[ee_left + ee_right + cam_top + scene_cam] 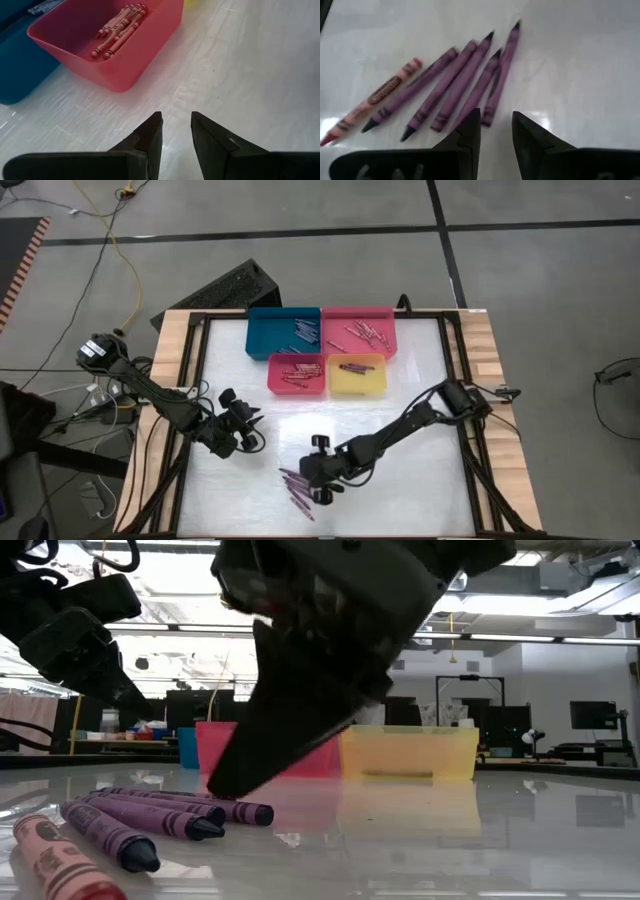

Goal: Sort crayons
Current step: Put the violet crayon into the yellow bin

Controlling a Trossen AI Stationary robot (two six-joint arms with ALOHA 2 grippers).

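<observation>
Several purple crayons (465,75) and one red crayon (377,95) lie flat in a loose bunch on the white table, near its front edge (298,488). My right gripper (496,125) stands open just above and beside them, slanting down, its fingers short of the nearest crayon; it shows in the high view (316,477) and as a dark finger in the low view (280,720). My left gripper (176,125) waits open over bare table at the left (245,425), with nothing between its fingers.
Four trays stand at the far middle: blue (262,340), pink (385,320), red (275,380) and yellow (375,385), each with crayons in it. The red tray (125,75) lies ahead of my left gripper. Wooden rails (170,370) border the table.
</observation>
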